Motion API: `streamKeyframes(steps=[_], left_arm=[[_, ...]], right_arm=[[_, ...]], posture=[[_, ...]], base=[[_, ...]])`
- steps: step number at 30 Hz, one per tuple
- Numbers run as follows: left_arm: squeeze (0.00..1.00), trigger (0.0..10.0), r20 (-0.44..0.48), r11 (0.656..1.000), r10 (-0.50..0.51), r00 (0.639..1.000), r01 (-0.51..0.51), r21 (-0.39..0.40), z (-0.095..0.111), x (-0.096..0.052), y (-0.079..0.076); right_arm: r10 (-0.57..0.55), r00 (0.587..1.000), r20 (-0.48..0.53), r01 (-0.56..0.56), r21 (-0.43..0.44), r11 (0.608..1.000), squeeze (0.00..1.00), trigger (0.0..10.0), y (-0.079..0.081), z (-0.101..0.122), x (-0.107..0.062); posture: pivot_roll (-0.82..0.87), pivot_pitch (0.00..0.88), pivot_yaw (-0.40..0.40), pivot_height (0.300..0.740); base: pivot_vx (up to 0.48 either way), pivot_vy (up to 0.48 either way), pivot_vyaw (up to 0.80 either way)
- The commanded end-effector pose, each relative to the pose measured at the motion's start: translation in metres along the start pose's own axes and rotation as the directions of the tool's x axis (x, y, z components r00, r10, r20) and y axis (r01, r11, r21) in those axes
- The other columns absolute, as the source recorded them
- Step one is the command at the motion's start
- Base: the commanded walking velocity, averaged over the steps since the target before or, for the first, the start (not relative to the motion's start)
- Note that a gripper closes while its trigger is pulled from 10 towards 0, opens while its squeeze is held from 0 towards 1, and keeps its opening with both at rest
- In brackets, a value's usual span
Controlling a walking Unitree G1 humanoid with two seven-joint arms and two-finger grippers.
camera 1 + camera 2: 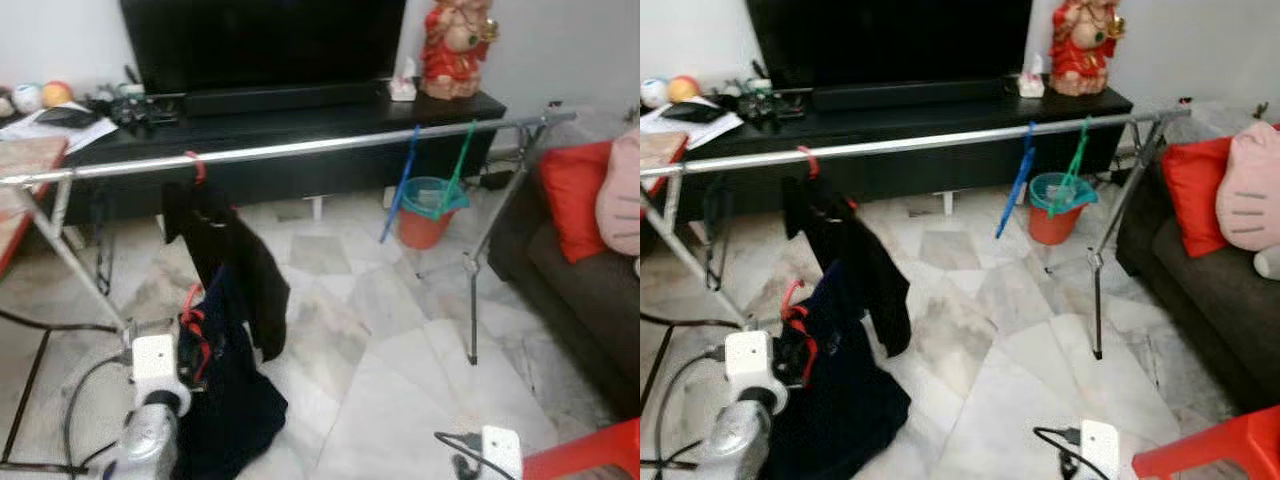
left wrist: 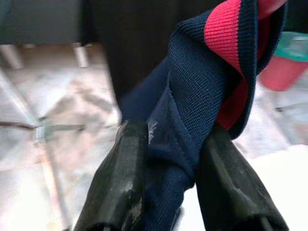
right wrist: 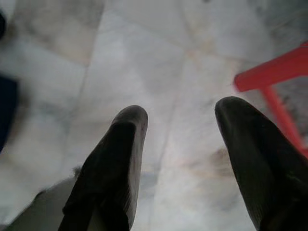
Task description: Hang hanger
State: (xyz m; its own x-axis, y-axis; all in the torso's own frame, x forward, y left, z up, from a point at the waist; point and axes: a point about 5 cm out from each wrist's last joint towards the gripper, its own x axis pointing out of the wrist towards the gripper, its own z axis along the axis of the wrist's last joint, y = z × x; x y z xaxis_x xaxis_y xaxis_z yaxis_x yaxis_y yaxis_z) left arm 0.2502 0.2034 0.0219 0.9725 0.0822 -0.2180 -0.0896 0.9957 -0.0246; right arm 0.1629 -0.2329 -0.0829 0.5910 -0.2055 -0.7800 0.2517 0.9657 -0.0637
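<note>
A long metal rail crosses the room in front of a black TV stand. On it hang a black garment on a red hanger, a blue hanger and a green hanger. My left gripper is low and just below the black garment, shut on navy cloth with a red stripe. This navy garment droops toward the floor, and a red hanger hook rises from it. My right gripper is open above the bare floor at the lower right.
An orange bucket stands under the rail's right half. The rack's leg reaches the floor there. A dark sofa with a red cushion is at the right, a red chair near my right wrist. Cables lie at the lower left.
</note>
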Motion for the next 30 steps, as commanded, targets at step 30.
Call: streamKeyframes(steps=[30], left_arm=[[0.00, 10.0, 0.034, 0.992, 0.068, 0.997, -0.071, 0.107, 0.007, -0.022, 0.024]], right_arm=[[0.020, 1.000, 0.011, -0.020, -0.005, 1.000, 0.00, 10.0, 0.003, 0.004, 0.001]], posture=[[-0.11, 0.000, -0.043, 0.740]], base=[[0.000, -0.128, 0.10]])
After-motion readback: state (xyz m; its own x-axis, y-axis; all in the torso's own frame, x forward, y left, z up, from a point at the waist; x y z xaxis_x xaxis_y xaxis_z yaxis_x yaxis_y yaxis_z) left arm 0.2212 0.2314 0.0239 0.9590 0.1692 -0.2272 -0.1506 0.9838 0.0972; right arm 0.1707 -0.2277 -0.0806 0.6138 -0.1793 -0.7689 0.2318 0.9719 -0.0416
